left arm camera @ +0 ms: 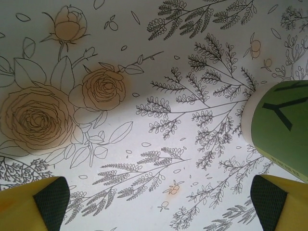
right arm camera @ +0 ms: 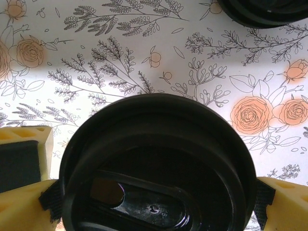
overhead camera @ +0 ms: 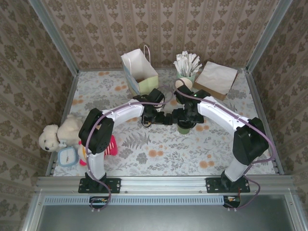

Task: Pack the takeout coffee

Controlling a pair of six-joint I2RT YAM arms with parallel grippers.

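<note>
Between the right gripper's (right arm camera: 155, 195) wide-spread yellow fingers (right arm camera: 24, 192) stands the takeout coffee (right arm camera: 159, 159), upright on the floral table (right arm camera: 120, 57); whether the pads touch its black lid is unclear. Just beside it, the left gripper (left arm camera: 154, 204) hangs wide open, empty.

The left arm (overhead camera: 96, 163) and right arm (overhead camera: 219, 110) are shown in white shells with black joints, trailed by lilac cables (overhead camera: 125, 106); yellow fingers (left arm camera: 14, 207) are faced with dark pads (left arm camera: 50, 204).

No words can be read. The cup (left arm camera: 288, 137) bears a dark Y-shaped mark; its small print is blurred.
</note>
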